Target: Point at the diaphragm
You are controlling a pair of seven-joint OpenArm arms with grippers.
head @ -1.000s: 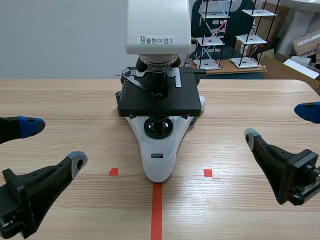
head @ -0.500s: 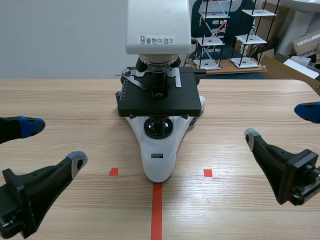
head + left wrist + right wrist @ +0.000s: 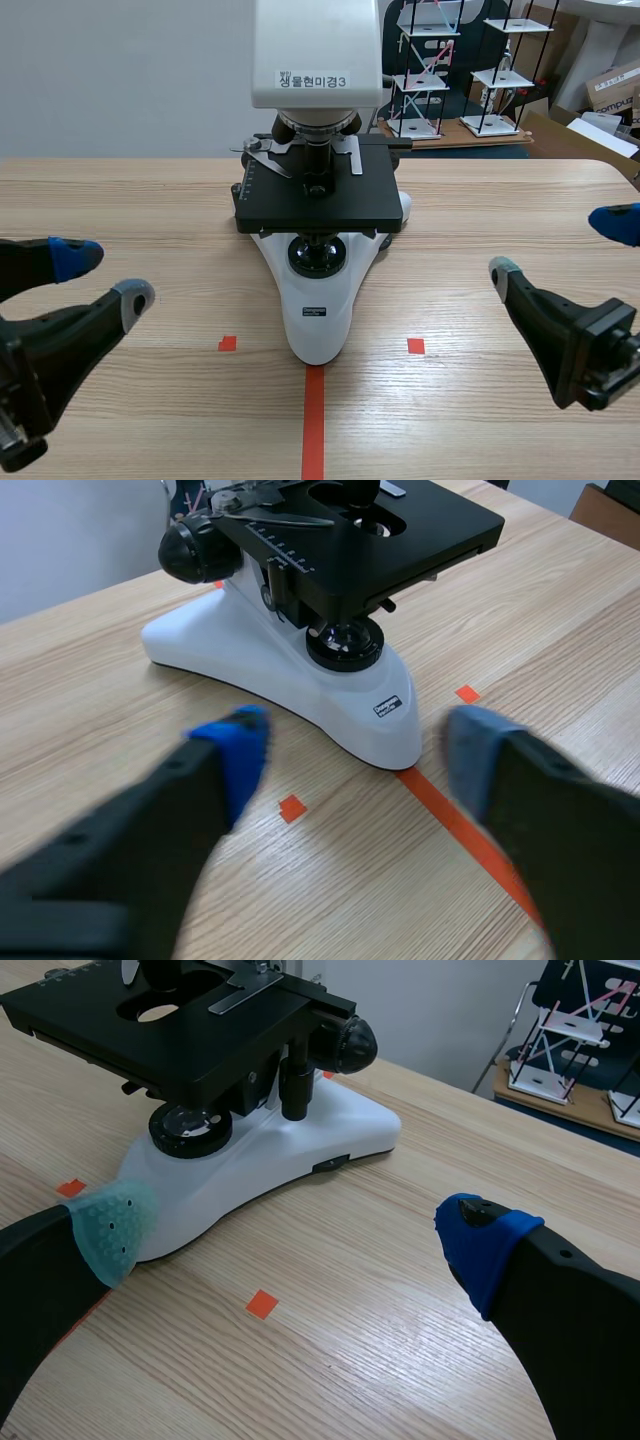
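Scene view: the diaphragm [image 3: 320, 238] is a short dark part tucked under the black stage [image 3: 320, 205] of the white microscope [image 3: 318, 312], its axis upright at mid-table [image 3: 150, 200]. My left gripper [image 3: 105, 277] is closing and my right gripper [image 3: 557, 246] is spread wide, with bare wood between each and the base.

Left wrist view: the microscope's nose lies ahead of my parted fingers.

Right wrist view: the diaphragm sits shadowed beneath the stage.
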